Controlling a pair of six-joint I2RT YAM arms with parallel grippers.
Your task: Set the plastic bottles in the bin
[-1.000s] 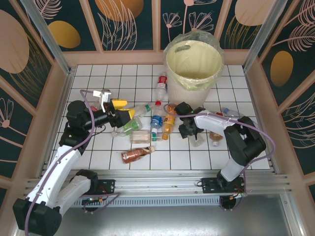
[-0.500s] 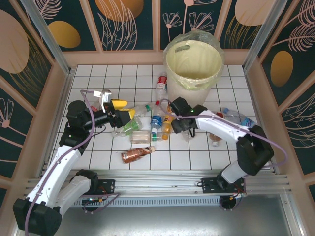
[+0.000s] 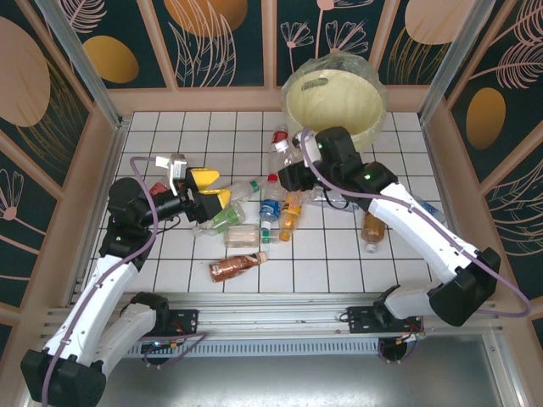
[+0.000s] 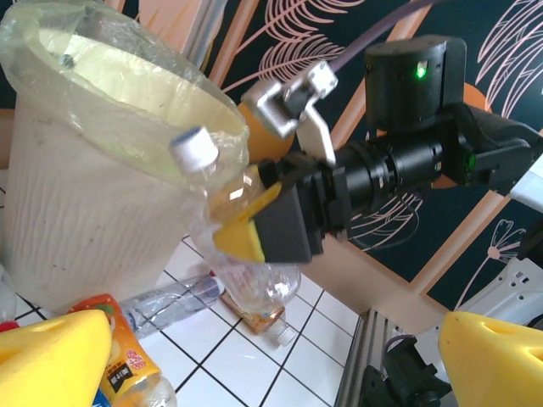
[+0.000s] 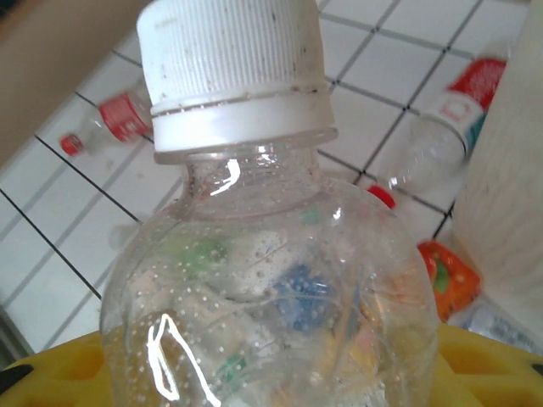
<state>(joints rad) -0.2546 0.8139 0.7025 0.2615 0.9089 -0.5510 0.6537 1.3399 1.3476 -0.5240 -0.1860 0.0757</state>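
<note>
My right gripper is raised beside the cream-yellow bin, shut on a clear bottle with a white cap. In the left wrist view this clear bottle hangs tilted, its cap next to the rim of the bin. My left gripper hovers open over the left side of the pile, yellow fingers spread and nothing between them. On the tiles lie a red-labelled bottle, a blue-labelled one, an orange one, a green-capped one and a brown crushed one.
A brown bottle and a clear one lie to the right under my right arm. A flattened tan bottle lies mid-pile. Wooden walls close in the tiled floor, with the metal rail along the near edge.
My right arm has risen from the floor right of the pile and swung left and up towards the bin, carrying the clear bottle. The left arm has barely moved.
</note>
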